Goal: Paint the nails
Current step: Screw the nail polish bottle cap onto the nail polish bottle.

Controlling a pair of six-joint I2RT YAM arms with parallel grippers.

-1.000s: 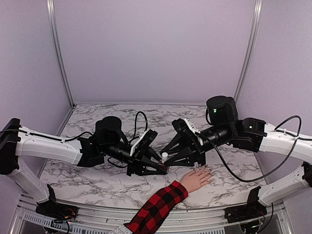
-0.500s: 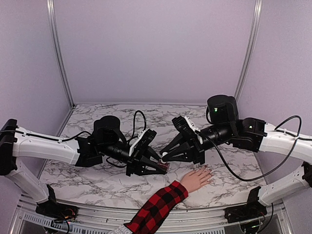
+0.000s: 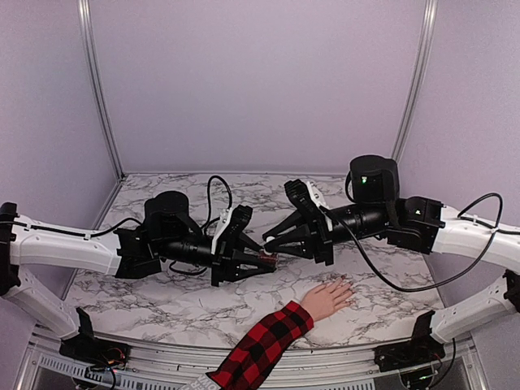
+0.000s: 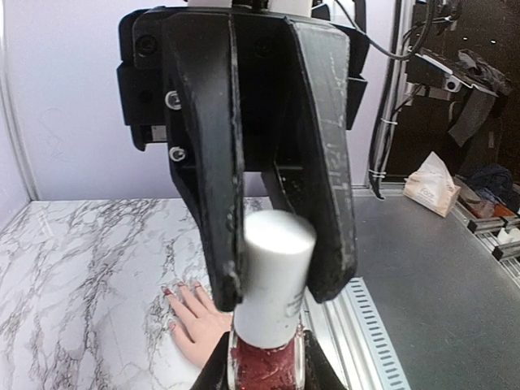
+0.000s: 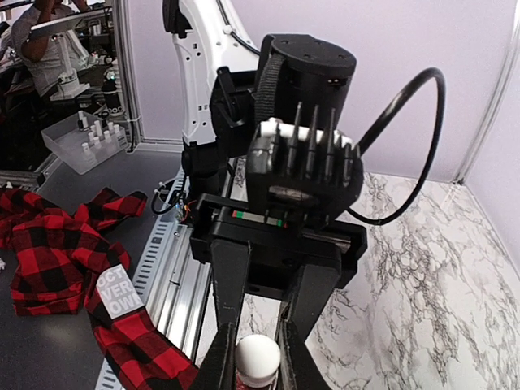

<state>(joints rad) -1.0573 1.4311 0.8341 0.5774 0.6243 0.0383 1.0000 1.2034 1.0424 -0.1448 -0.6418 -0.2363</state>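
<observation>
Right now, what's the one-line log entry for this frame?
left gripper: jaws shut on polish bottle | right gripper: jaws shut on white cap, cap on bottle | hand: flat on table, untouched

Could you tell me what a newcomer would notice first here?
The two arms meet mid-table: the left gripper holds a dark-red polish bottle while the right gripper pinches its white cap. Near the front edge, a pale hand in a red-and-black plaid sleeve lies flat.

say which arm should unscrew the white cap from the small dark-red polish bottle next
Right. The right hand is closed on the white cylindrical cap, while the left hand clamps the dark-red glass polish bottle beneath, steadying it.
</observation>
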